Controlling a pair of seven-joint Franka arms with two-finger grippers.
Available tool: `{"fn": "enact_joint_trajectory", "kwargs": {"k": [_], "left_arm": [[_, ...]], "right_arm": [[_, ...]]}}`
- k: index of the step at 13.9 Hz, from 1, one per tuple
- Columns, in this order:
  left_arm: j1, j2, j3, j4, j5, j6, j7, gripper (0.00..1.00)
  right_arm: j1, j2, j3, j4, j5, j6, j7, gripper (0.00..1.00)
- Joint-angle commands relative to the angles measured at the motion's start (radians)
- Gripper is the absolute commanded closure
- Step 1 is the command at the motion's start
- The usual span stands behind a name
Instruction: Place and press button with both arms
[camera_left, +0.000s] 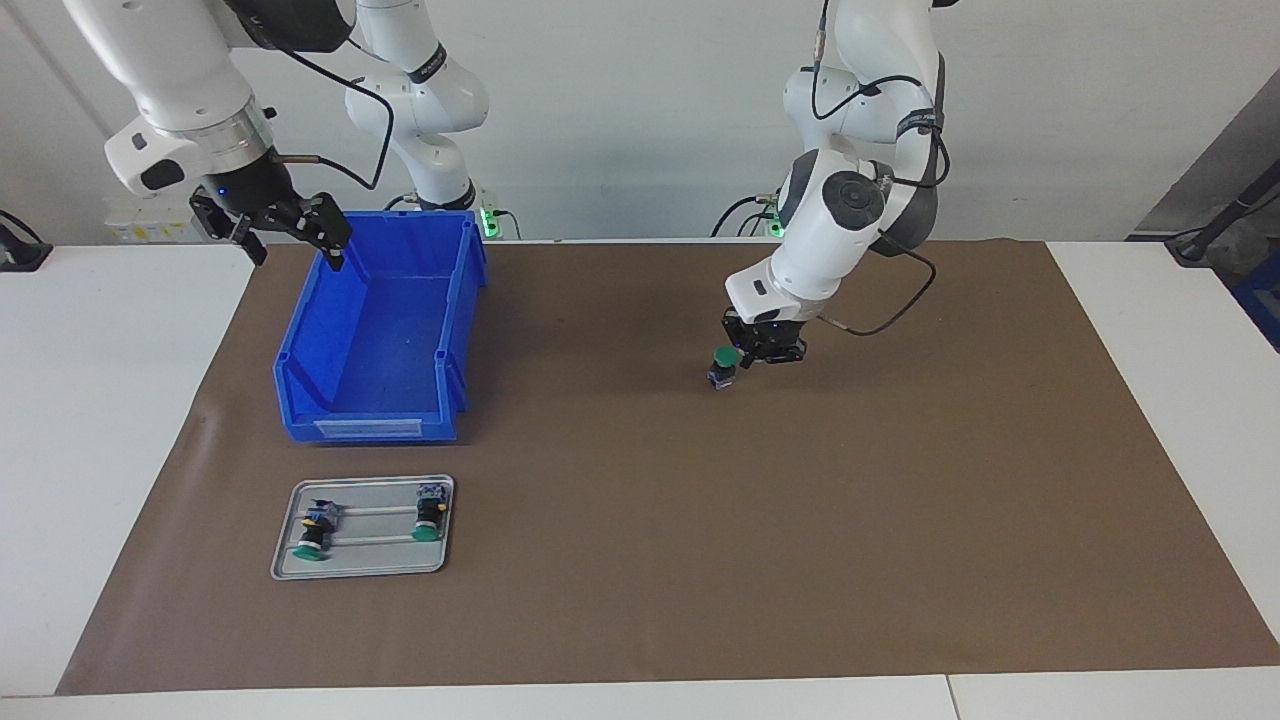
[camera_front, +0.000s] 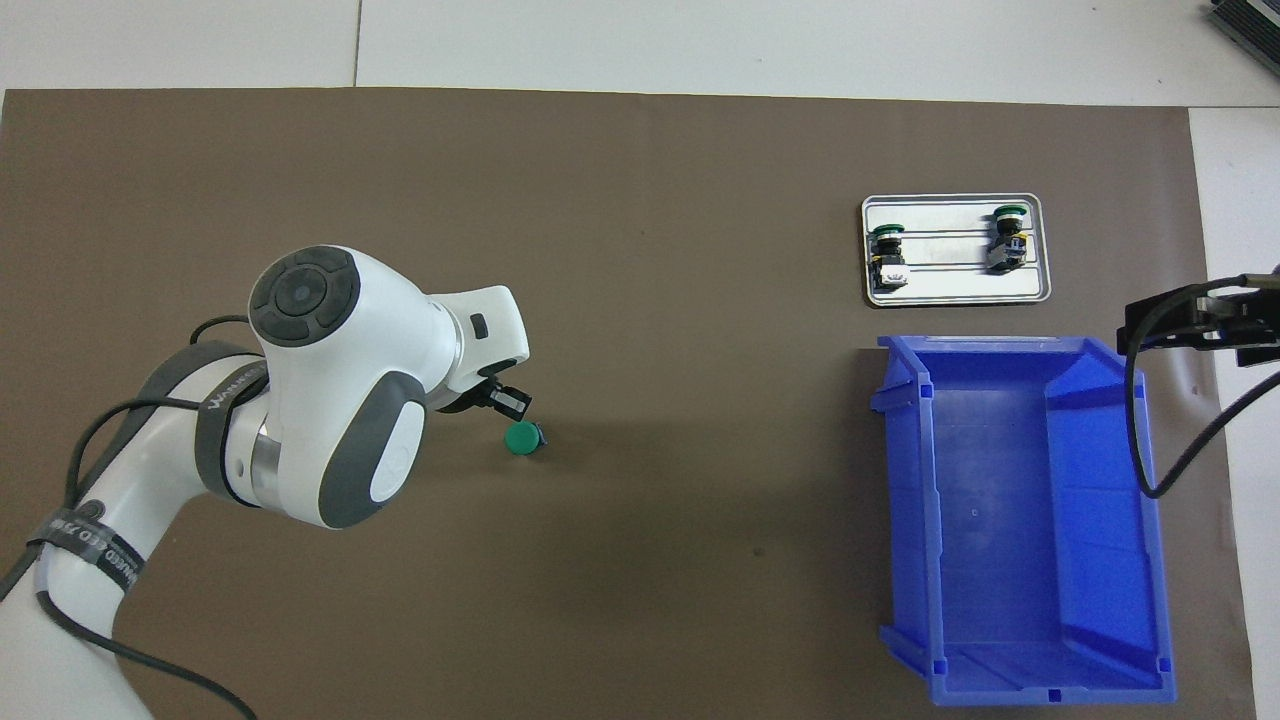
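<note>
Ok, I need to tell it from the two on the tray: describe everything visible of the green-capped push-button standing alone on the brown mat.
The small push-button switch with the round green cap stands upright, cap up, on a dark barrel and bluish base. It sits alone on the brown mat, toward the left arm's end from the blue plastic bin. The left gripper, shut, hangs close beside its cap; contact cannot be told.

A robotics lab. Two white arms (camera_left: 850, 200) stand at a table (camera_left: 120, 400) with a brown mat (camera_left: 800, 520). A blue bin (camera_left: 380, 330) and parts tray (camera_left: 362, 566) sit before bare walls.
</note>
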Motion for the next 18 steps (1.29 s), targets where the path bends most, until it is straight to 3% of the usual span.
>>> {"fn": "enact_joint_trajectory", "kwargs": {"k": [1, 8, 12, 18], "left_arm": [[-0.07, -0.037, 0.015, -0.077, 0.056, 0.063, -0.079, 1.0], [-0.099, -0.071, 0.015, -0.172, 0.056, 0.113, -0.089, 1.0], [-0.099, -0.071, 0.014, -0.259, 0.058, 0.263, -0.087, 1.0], [-0.096, -0.068, 0.014, -0.189, 0.056, 0.213, -0.106, 1.0]], "right_arm": [[-0.011, -0.006, 0.007, -0.013, 0.002, 0.014, -0.022, 0.0], [-0.011, -0.006, 0.007, -0.013, 0.002, 0.015, -0.022, 0.0], [-0.013, -0.006, 0.007, -0.013, 0.002, 0.014, -0.022, 0.0], [-0.013, -0.006, 0.007, -0.013, 0.002, 0.014, -0.019, 0.0]]}}
